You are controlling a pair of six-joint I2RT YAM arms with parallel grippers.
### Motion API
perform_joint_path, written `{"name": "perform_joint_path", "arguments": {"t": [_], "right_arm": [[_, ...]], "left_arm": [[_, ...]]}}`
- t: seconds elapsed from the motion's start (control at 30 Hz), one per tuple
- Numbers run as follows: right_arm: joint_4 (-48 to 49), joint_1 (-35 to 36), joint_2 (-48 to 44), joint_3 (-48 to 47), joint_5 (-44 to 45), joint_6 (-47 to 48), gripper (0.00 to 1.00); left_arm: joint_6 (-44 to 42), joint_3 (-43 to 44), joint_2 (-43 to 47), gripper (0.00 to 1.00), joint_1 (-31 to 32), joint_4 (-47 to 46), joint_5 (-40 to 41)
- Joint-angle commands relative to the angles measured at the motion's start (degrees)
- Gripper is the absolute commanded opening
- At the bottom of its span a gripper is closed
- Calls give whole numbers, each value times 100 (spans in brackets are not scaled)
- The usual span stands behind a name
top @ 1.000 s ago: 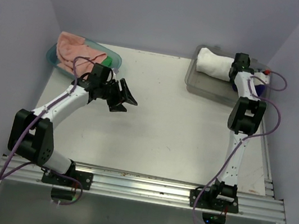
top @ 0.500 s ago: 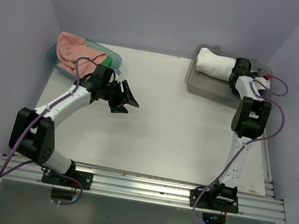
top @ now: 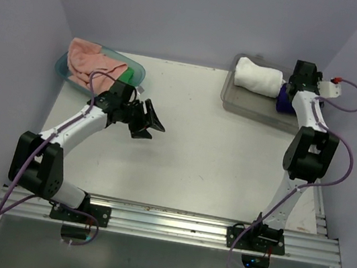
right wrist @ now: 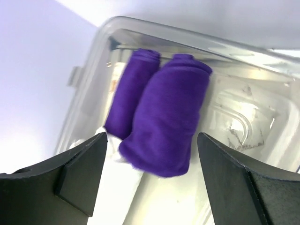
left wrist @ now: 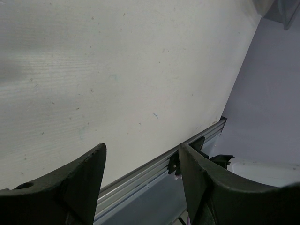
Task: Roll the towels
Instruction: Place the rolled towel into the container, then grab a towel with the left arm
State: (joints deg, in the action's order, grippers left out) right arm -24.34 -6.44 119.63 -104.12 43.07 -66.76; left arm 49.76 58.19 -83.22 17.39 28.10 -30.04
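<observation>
Jaws wide and empty, the right gripper (right wrist: 151,137) has pulled back above two rolled purple towels (right wrist: 161,112) lying in the clear plastic bin (right wrist: 243,117) — delivered. The left gripper (left wrist: 140,145), likewise open and empty, hovers over the table — the crumpled pink towel (top: 92,59) is likely next.

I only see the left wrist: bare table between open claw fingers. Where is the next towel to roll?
Observer: A pink towel lies heaped in the green bin at the far left corner, beyond the left claw.
Operator: Where is the right arm?
Observer: The right claw hangs open over the clear bin at the far right.
Operator: Anything rolled in there?
Observer: Two purple rolls lie side by side in it, next to a white roll.
</observation>
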Motion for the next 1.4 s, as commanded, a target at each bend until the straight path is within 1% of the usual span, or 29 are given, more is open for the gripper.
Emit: {"name": "perform_joint_path", "arguments": {"t": [0.0, 0.07, 0.1, 0.13, 0.17, 0.2, 0.23, 0.27, 0.3, 0.37, 0.43, 0.47, 0.5, 0.53, 0.57, 0.63, 0.67, 0.77, 0.83, 0.87, 0.93, 0.97, 1.03, 1.07, 1.17, 1.23, 1.27, 1.33, 1.37], "right_arm": [[306, -15, -493, -3, -245, 977, 81], [412, -15, -660, 14, -816, 1497, 81], [430, -7, -739, 66, -1096, 2030, 80], [447, 2, -818, 119, -1343, 2262, 79], [491, 46, -1045, 207, -1780, 2473, 79], [535, 98, -1195, 486, -1924, 2927, 79], [605, 186, -1353, 671, -1942, 3123, 79], [675, 404, -1755, 856, -1995, 3378, 79], [693, 554, -1942, 1232, -1900, 3859, 79], [676, 1167, -2512, 1786, -1523, 4222, 80], [554, 1591, -2839, 2104, -1337, 4636, 81], [501, 1967, -2962, 2245, -1310, 4672, 81], [431, 2145, -3207, 2499, -1310, 4690, 80], [238, 2477, -3314, 2606, -1292, 4646, 80], [193, 2646, -3437, 2868, -1301, 4611, 80], [158, 3154, -3797, 3150, -1284, 4620, 80], [157, 3305, -3894, 3404, -1292, 4602, 80], [26, 3807, -4176, 3766, -1362, 4489, 80], [-175, 4017, -4290, 3872, -1441, 4400, 80], [-229, 4080, -4325, 3986, -1468, 4330, 80], [-325, 4168, -4474, 4100, -1538, 4260, 80], [-326, 4185, -4536, 4232, -1573, 4251, 80], [-370, 4194, -4729, 4320, -1591, 4233, 80], [-396, 4212, -4782, 4364, -1591, 4242, 80], [-396, 4212, -5001, 4452, -1643, 4268, 80], [-405, 4221, -5072, 4479, -1688, 4286, 80], [-422, 4221, -5099, 4488, -1714, 4259, 80], [-492, 4221, -5152, 4479, -1740, 4224, 80], [-510, 4221, -5178, 4488, -1732, 4163, 80]], "left_arm": [[-238, -19, 262, 67, 28, -208, -142], [-378, 43, 280, 67, 28, -156, -107], [-423, 121, 271, 68, 28, -138, -20], [-475, 157, 254, 68, 19, -120, 16], [-580, 192, 228, 68, 19, -103, 59], [-642, 271, 201, 68, 10, -94, 147], [-712, 315, 175, 68, 10, -76, 174], [-844, 368, 105, 68, -33, -24, 174], [-906, 464, 69, 68, -60, 20, 183], [-1107, 578, -1, 69, -156, 134, 235], [-1222, 763, -10, 70, -235, 222, 314], [-1345, 842, -27, 71, -340, 353, 367], [-1407, 1043, -36, 71, -411, 467, 559], [-1503, 1184, -89, 72, -490, 782, 717], [-1635, 1551, -124, 73, -656, 985, 1189], [-1758, 1931, -247, 74, -868, 1450, 1613], [-1855, 2115, -291, 76, -1104, 1557, 2146], [-1926, 3028, -633, 79, -1430, 1901, 3316], [-1943, 3434, -1132, 78, -1650, 2067, 3461], [-1926, 3810, -1309, 78, -1790, 2103, 3766], [-1926, 4181, -1861, 78, -2019, 2095, 3953], [-1926, 4574, -2056, 79, -2159, 2103, 4058], [-1970, 5024, -2721, 82, -2326, 2164, 3989], [-1979, 5505, -2961, 83, -2354, 2217, 3954], [-2048, 6236, -3717, 84, -2442, 2244, 4006], [-2110, 6528, -4217, 84, -2459, 2270, 3927], [-2137, 6825, -4377, 83, -2477, 2296, 3884], [-2172, 7003, -4728, 78, -2503, 2340, 3813], [-2198, 7056, -4808, 68, -2529, 2323, 3735]]}}
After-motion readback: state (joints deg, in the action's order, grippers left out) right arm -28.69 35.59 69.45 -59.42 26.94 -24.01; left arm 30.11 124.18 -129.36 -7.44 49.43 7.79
